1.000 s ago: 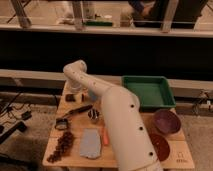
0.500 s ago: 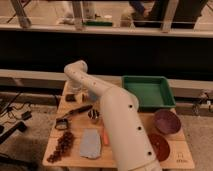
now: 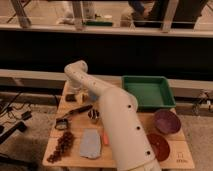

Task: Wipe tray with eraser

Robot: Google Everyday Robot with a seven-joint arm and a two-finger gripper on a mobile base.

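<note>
One large green tray (image 3: pixel 168 93) is seen at the far right of the table (image 3: pixel 174 156). It is rectangular, with raised sides and a rim that is caught by the light, while its floor is shown in a darker green. Its near left corner is covered by the white arm (image 3: pixel 122 127).

The eraser (image 3: pixel 71 98) is found well apart from the tray, at the far left of the table. It is shown as a small, flat, black block lying on the wood.

The arm is raised from the near edge of the table and is bent at a rounded joint above the far left corner. The hand (image 3: pixel 80 94) is placed below that bend, low over the table and just beside the eraser. Whether contact is made cannot be told, and whether the hand is open or closed cannot be told.

A long black-handled tool (image 3: pixel 75 112) is laid slantwise nearer the camera than the eraser. A blue-grey sponge (image 3: pixel 90 143) is set at the near side, with a brown cluster (image 3: pixel 62 146) to its left. A purple bowl (image 3: pixel 166 121) and a red plate (image 3: pixel 159 146) are placed on the right, nearer than the tray.
</note>
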